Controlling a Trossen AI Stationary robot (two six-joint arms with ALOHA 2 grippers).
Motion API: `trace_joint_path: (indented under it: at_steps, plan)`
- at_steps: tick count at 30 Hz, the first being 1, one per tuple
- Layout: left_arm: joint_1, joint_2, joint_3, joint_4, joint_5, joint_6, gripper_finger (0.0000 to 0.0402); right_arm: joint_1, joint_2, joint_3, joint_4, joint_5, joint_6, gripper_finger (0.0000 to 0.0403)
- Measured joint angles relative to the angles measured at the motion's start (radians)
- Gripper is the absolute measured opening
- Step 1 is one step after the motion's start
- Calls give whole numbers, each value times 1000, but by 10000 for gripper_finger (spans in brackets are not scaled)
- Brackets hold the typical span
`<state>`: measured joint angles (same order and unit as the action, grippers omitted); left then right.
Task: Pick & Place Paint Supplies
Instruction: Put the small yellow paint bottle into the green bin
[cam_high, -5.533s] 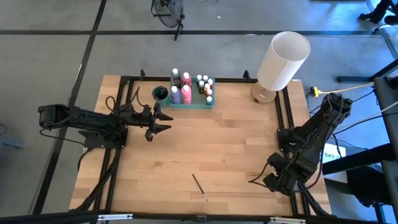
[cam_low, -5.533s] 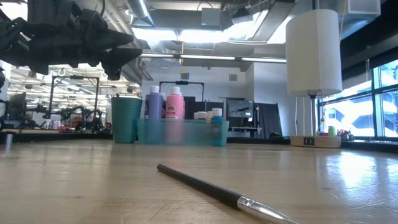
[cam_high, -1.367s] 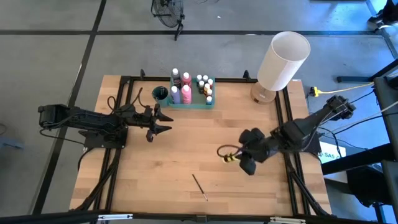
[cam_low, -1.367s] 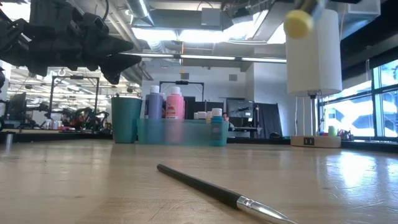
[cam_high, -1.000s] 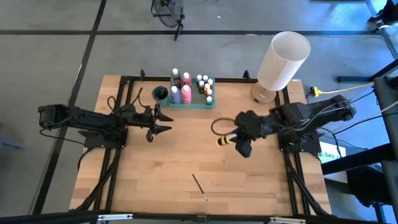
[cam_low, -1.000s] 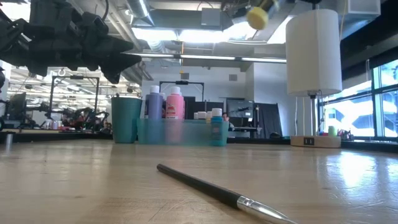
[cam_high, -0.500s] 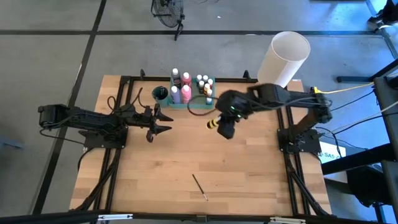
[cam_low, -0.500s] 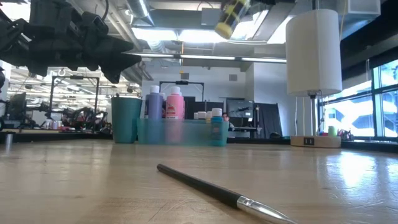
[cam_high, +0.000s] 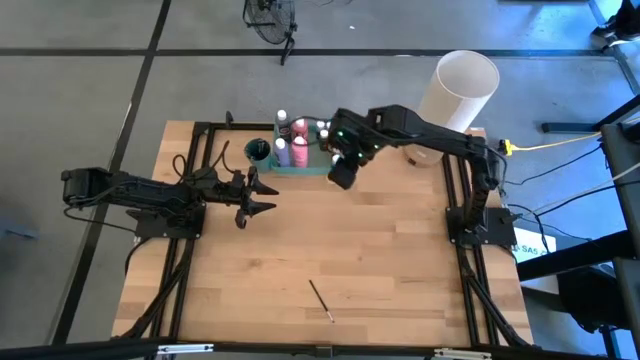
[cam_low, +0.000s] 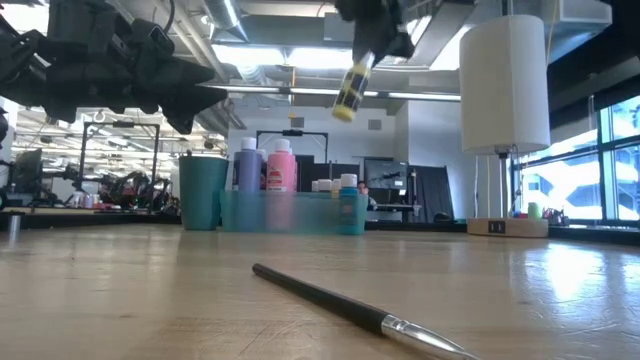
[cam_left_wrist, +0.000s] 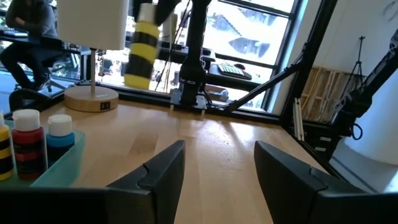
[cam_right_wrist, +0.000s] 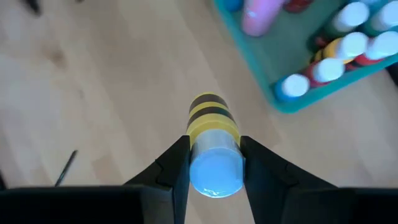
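Note:
My right gripper (cam_high: 342, 172) hangs high over the table beside the near right corner of the green tray (cam_high: 312, 168). It is shut on a yellow paint bottle (cam_low: 350, 90) with black stripes and a white cap (cam_right_wrist: 216, 171). Pink, purple and smaller bottles (cam_high: 299, 150) stand upright in the tray. A thin dark paintbrush (cam_high: 320, 299) lies flat on the wood near the front edge. My left gripper (cam_high: 262, 197) stands open and level at the table's left, with nothing between its fingers. My right gripper pinches the bottle at its cap end (cam_right_wrist: 214, 149) between its two fingers (cam_right_wrist: 177, 163), one on each side. The fingers slant steeply down from above. The bottle is lifted clear and tilted, its yellow bottom end (cam_low: 343, 112) pointing down below the fingers.
A teal cup (cam_high: 257, 150) stands left of the tray. A big white cylindrical lamp (cam_high: 455, 97) stands at the far right corner. Bare wood spreads across the table's middle between the brush and the tray.
My right gripper has carried the yellow bottle from the table's right middle toward the far edge and leftward, up to the tray. It has tipped further downward on the way, so the bottle now points more steeply down.

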<state>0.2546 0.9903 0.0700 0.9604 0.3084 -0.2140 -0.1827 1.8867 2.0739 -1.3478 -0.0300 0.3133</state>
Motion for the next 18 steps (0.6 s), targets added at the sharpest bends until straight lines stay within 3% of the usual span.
trace_joint_path:
  at_steps: [18]
  plan:
    - [2, 0, 0, -2, 0, 0, 188, -113, 76, 0, 156, 8, -53, 119]
